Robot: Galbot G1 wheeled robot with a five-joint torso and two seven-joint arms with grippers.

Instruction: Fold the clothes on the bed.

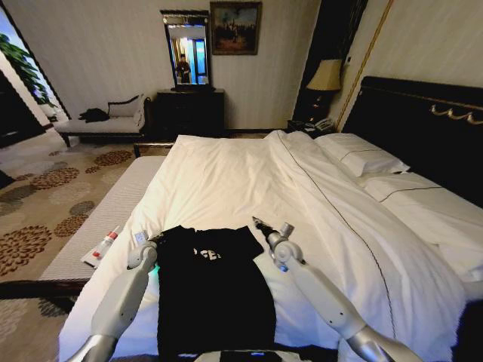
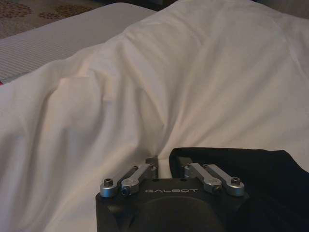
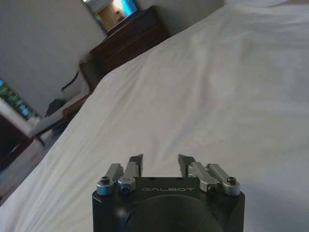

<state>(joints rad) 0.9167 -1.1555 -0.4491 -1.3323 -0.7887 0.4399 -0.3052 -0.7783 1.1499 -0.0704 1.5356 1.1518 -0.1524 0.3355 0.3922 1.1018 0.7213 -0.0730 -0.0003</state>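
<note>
Black T-shirt [image 1: 213, 290] lies flat on the near end of the bed [image 1: 249, 181], on the white duvet, white chest lettering partly visible. It looks narrowed lengthwise, right sleeve still sticking out, so judged partway through folding; hard to be sure. Left gripper [image 1: 153, 243] sits at the shirt's upper left corner, just beside the dark fabric edge [image 2: 231, 164]; jaws apart in the left wrist view, holding nothing. Right gripper [image 1: 260, 225] hangs just past the shirt's upper right corner over bare duvet, jaws apart, empty [image 3: 159, 166]. Next move probably calls for both pairs of jaws to pinch the two collar-end corners and carry them toward the hem, keeping the layers aligned. No containers about; a small red-and-white item [image 1: 102, 249] lies on the bench beside the bed.
</note>
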